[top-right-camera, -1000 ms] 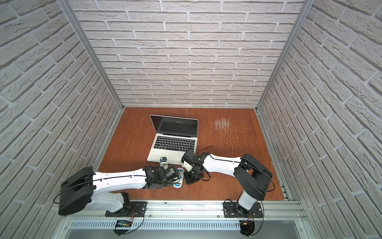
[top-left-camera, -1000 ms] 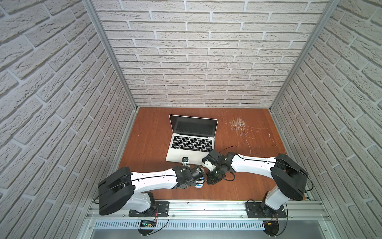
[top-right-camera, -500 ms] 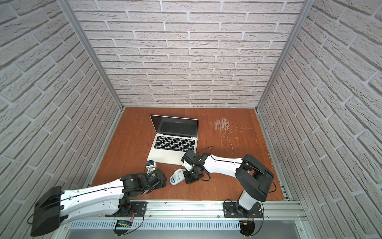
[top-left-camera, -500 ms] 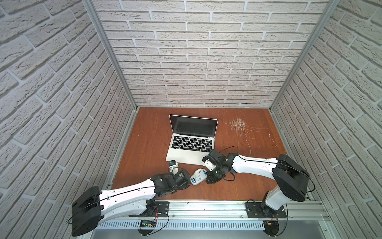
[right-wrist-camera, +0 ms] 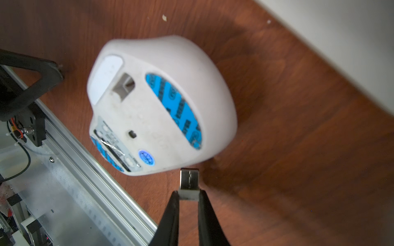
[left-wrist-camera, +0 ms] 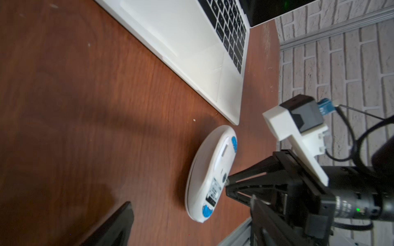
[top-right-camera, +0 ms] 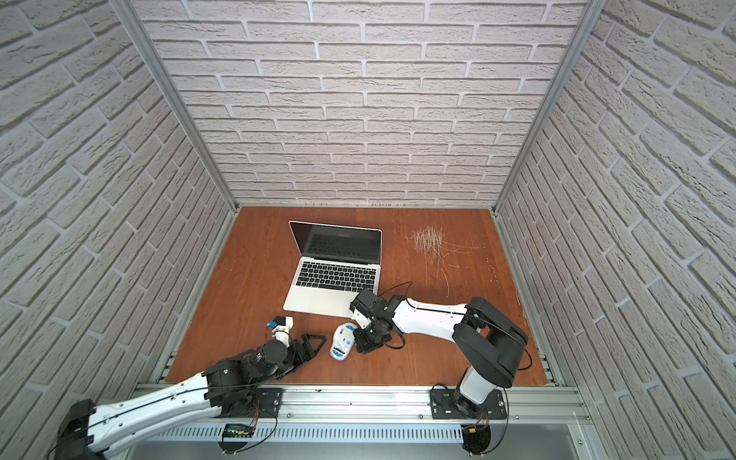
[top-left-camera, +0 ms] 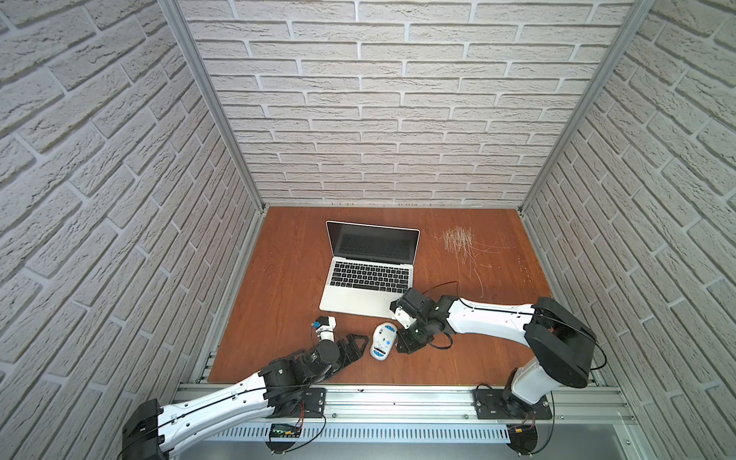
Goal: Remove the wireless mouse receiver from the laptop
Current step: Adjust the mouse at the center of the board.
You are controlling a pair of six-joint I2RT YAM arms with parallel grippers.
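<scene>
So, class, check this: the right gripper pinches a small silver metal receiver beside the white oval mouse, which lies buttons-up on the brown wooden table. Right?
One slip: the white oval mouse lies underside-up on the brown wooden table, blue pads showing, as the right wrist view shows. The rest holds: the right gripper pinches the small silver metal receiver beside it.

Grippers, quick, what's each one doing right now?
Left gripper: open, holding nothing.
Right gripper: shut on the receiver.
</scene>
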